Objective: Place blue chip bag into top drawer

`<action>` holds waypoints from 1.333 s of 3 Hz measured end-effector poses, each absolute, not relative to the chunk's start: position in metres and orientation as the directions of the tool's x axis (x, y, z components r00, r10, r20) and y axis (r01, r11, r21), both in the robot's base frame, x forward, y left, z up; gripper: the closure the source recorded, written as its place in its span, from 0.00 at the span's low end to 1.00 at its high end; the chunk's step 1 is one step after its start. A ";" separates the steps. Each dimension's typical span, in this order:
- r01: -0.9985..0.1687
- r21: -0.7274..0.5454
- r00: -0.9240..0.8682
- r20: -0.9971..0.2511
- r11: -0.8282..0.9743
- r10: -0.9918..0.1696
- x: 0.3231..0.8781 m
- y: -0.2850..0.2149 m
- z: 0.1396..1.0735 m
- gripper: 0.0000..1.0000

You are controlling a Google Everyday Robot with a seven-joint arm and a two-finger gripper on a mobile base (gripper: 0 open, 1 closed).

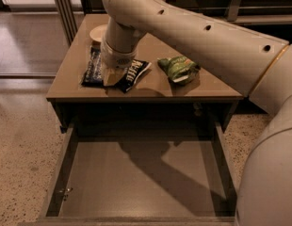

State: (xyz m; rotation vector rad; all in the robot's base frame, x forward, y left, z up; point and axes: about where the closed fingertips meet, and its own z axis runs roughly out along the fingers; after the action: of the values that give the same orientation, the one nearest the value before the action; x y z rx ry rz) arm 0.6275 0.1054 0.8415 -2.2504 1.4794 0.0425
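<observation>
At the far left of the brown wooden bench (70,74), a small round pale dish (97,32) sits near the back edge. Just in front of it lies the dark navy glossy foil chip bag with white lettering (92,68), flat on the bench top, near the front edge. Its long axis seems to run across the bench, left to right. The right end is angled a little toward the back and points at the crumpled green snack bag (178,68), which lies apart from it.

The cream-coloured gripper (112,77) comes down at a slant onto the middle of the blue bag, with the wrist covering the centre. Whether it has closed on the foil, you cannot tell from this view.

Below the bench, the wide shallow grey-brown top drawer (136,178) stands pulled out, and nothing shows in it.

You look to be at the pick-up step: the bag is not yet lifted. Next you need a firm hold on the slippery foil. Then lift clear of the bench edge, carry the bag forward and lower it over the open drawer.
</observation>
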 end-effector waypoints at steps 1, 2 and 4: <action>-0.879 -0.346 0.426 -0.263 -0.328 -0.866 0.628 0.105 0.841 0.04; -0.879 -0.345 0.426 -0.263 -0.328 -0.866 0.628 0.105 0.841 0.00; -0.878 -0.329 0.427 -0.214 -0.347 -0.878 0.639 0.102 0.831 0.00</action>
State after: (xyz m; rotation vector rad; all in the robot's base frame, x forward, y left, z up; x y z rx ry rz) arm 0.6394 0.1023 0.8313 -2.2940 1.4954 -0.0011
